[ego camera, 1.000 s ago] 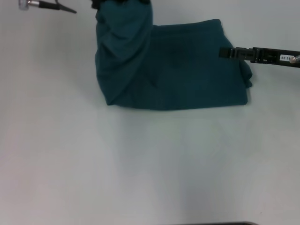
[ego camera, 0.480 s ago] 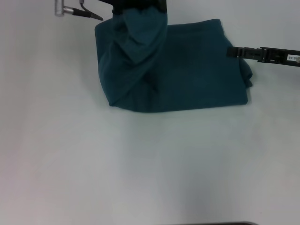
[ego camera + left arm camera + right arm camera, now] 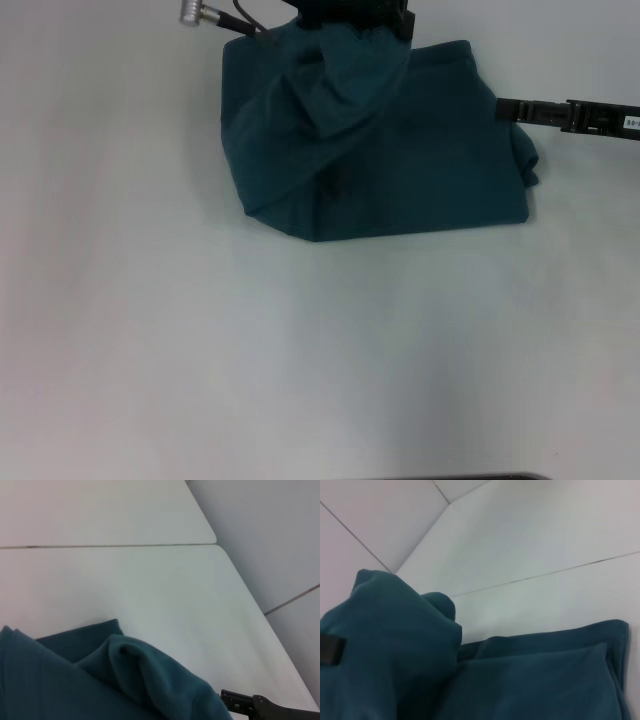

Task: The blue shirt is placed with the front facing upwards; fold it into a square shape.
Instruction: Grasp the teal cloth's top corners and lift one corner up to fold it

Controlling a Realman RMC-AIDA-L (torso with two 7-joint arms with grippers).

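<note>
The blue shirt (image 3: 420,160) lies partly folded on the white table, plain teal side up, at the far middle in the head view. My left gripper (image 3: 355,14) is at the far edge above it, shut on a raised fold of the shirt that drapes down and to the left. My right gripper (image 3: 505,108) hovers over the shirt's right edge, seen side-on as a thin black bar; it also shows in the left wrist view (image 3: 240,702). In the right wrist view the lifted fold (image 3: 385,645) hangs beside the flat layers (image 3: 545,680).
A silver plug with a black cable (image 3: 200,14) hangs left of the left gripper. The white table (image 3: 300,350) stretches bare toward me, and a dark edge (image 3: 450,477) shows at the near side. A seam (image 3: 125,545) crosses the table.
My left gripper has carried the raised fold to the right, dragging the shirt's left edge inward. The right gripper has drawn back slightly to the right.
</note>
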